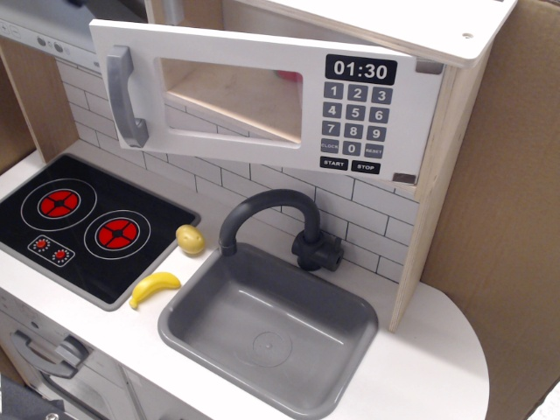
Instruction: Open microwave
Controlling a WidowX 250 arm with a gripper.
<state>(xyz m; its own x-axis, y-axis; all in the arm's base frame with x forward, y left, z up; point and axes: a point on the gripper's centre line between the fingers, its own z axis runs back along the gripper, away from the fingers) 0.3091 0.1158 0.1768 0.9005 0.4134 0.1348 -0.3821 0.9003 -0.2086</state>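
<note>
Overhead, microwave [262, 101] door ajar, handle [125, 96] free, claw out of view.

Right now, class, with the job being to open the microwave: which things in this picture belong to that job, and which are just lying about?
Belongs to the job:
- microwave, with its white door swung ajar
- grey bar handle on the door's left edge

Just lying about:
- banana
- yellow lemon-like toy
- grey sink and tap
- black hob

No gripper is in view.

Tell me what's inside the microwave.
Through the white-doored pale wood toy microwave's clear window: bare pale wooden floor and a sliver of something pink-red. The keypad panel hides the rest.
</note>
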